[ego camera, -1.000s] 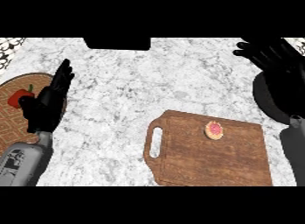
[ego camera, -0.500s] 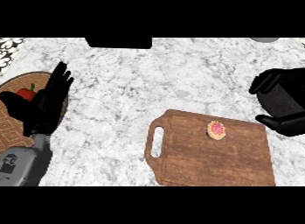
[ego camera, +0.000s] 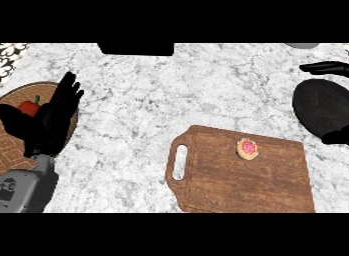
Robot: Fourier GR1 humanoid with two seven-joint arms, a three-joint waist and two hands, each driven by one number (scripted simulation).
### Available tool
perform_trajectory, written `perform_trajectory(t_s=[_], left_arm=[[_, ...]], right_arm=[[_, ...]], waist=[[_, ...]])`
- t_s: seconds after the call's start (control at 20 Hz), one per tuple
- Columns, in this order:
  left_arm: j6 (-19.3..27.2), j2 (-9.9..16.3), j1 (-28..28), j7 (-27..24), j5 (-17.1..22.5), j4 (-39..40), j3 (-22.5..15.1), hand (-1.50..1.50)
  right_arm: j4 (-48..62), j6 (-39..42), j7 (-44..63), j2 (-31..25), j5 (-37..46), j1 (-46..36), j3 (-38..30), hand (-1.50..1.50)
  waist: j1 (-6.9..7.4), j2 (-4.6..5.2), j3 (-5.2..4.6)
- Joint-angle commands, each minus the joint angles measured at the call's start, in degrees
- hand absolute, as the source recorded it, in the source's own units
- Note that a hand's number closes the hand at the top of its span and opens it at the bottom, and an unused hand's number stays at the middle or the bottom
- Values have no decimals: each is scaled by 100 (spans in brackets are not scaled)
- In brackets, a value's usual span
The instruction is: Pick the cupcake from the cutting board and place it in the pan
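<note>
A small cupcake (ego camera: pixel 247 148) with pink-red topping stands on the wooden cutting board (ego camera: pixel 236 187), in its upper middle part. The board's handle slot faces left. A black round pan (ego camera: pixel 324 106) lies at the right edge, up and to the right of the board. My right hand (ego camera: pixel 333 68) shows only partly at the right border, open; its fingers reach in above the pan's far rim and its thumb (ego camera: pixel 347 136) comes in below the pan. It holds nothing. My left hand (ego camera: pixel 50 122) rests open at the left, fingers up, far from the board.
A round woven brown mat (ego camera: pixel 3 150) lies under my left hand with a red vegetable (ego camera: pixel 29 106) on it. A black object (ego camera: pixel 136 48) sits at the counter's far edge, with a grey item (ego camera: pixel 302 45) at the top right. Marble counter separates the mat and the board.
My right hand has drawn back toward the right border, uncovering the black pan. The left hand has hardly moved. The cupcake stays on the board.
</note>
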Motion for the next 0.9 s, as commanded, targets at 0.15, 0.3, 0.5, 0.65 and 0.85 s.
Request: perform_trajectory(t_s=[0.15,0.3,0.5,0.65,0.85], left_arm=[[16,30,204,122,-82,-288,-30,0],[159,-24,434,330,-45,-757,-23,0],[26,-77,450,-17,-163,-339,-36,0],[18,-9,44,179,-75,-184,111,0],[-114,-1,354,43,-68,-327,129,0]], right_arm=[[-34,-87,-453,-40,1398,-826,1037,-150],[-84,-227,-234,-15,1852,-1069,1384,-150],[-63,-197,-83,151,2559,-1366,2040,-150],[-64,-43,-57,-66,3194,-1335,2664,-150],[-161,117,60,-8,3617,-1356,3051,-150]], waist=[[-7,-42,-15],[-18,-71,-15],[-87,-54,-21],[-138,-41,-21],[-161,-63,-20]])
